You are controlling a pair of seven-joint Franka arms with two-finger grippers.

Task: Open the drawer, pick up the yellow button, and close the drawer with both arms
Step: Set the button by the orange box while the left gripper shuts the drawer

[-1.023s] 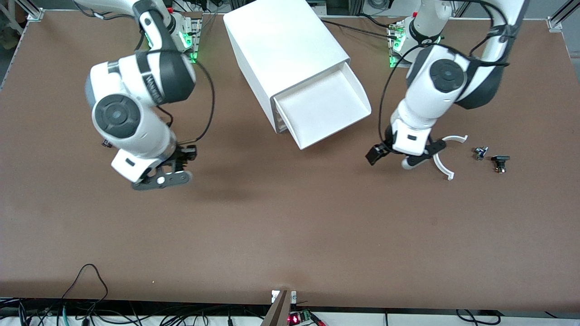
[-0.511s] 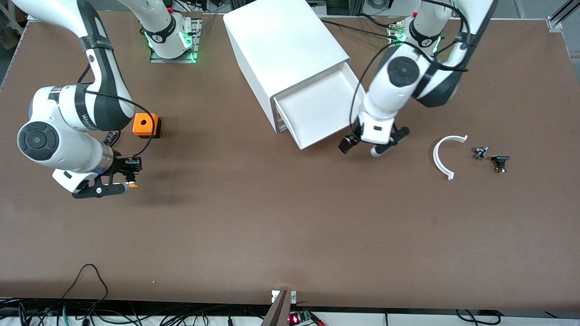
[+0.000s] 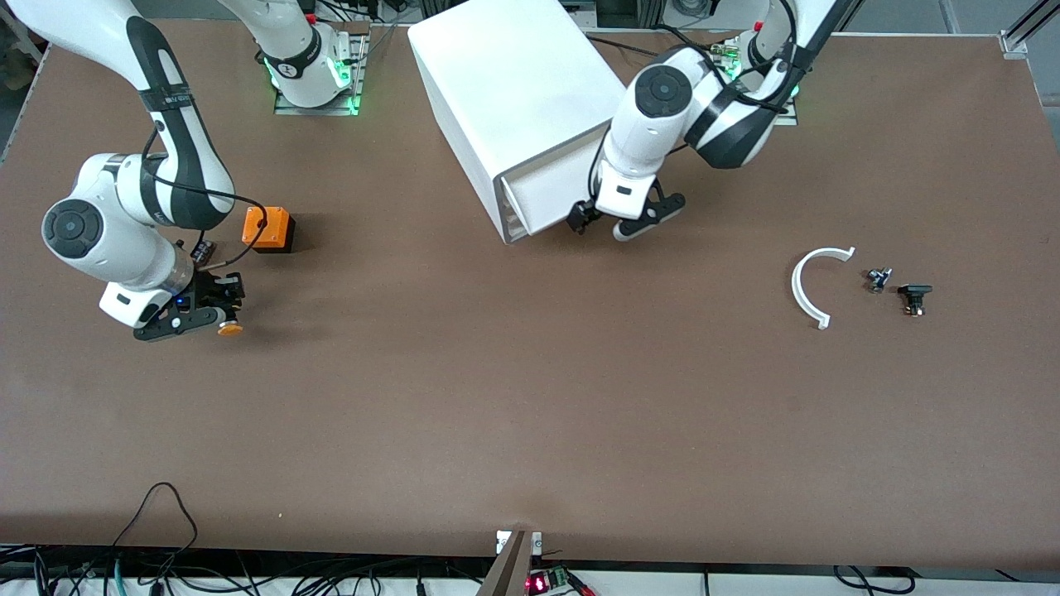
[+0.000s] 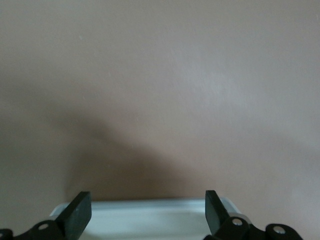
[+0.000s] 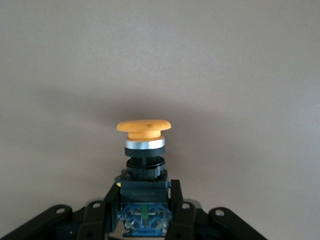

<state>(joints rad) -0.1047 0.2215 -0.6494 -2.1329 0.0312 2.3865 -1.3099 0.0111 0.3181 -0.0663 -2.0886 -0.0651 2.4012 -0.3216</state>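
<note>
Closest to the front camera, the right gripper point(image 3: 199, 314) sits low over the table point(image 3: 530, 414) toward the right arm's end, clenched on the button point(image 5: 144, 150). Its fingers pinch only the dark body, with the orange cap sticking out free. A bit farther from the camera is an orange cube point(image 3: 267, 229), just beside that arm.

At the other end lie a white curved piece point(image 3: 811, 285) and two small dark parts point(image 3: 898, 290), well apart from everything.

Farther up, the left gripper point(image 3: 617, 223) has its fingers spread wide, pressed up at the front edge of the drawer point(image 3: 542, 199), which looks nearly shut in the cabinet point(image 3: 513, 91).

My worry: the cabinet sits skewed, so an off-centre push could jam the drawer or shove the whole box. And the button's grip looks shallow, so a bump on the table might twist it loose.
</note>
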